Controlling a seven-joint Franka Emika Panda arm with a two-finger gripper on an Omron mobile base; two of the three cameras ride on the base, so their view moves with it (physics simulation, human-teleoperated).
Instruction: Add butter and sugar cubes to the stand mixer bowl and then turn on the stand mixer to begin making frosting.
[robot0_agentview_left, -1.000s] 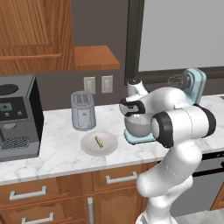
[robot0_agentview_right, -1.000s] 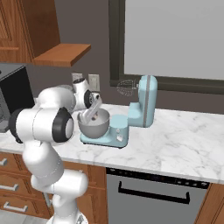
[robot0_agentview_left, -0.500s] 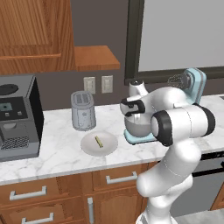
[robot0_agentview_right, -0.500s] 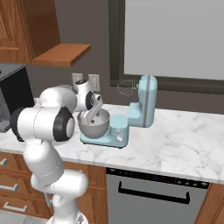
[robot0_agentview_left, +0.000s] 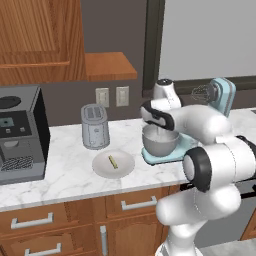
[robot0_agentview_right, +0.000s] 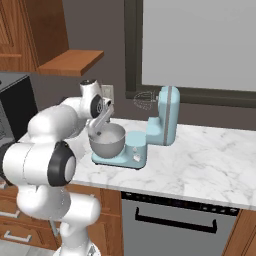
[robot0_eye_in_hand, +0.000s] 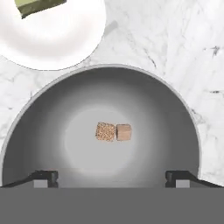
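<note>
Brushed steel is what the hand view looks down into: the stand mixer bowl sits on the base of the light-blue stand mixer, whose head is tilted back with the whisk lifted clear. 2 sugar cubes rest touching each other at the bottom of the bowl. The tool hangs directly above them with its fingertips spread wide and nothing between them.

Step in hand, as judged: the sugar is delivered, and the butter remains to be fetched. To do it well, raise the tool straight up until it clears the rim, then travel toward the plate; a sideways move made too low could strike the bowl wall. Approach the butter from above, jaws set across its short width, and close gently so the stick does not slide on the plate.

Count on the tabletop: 2 sugar cubes, 1 butter stick, 1 plate, 1 bowl, 1 stand mixer, 1 toaster, 1 coffee machine.
</note>
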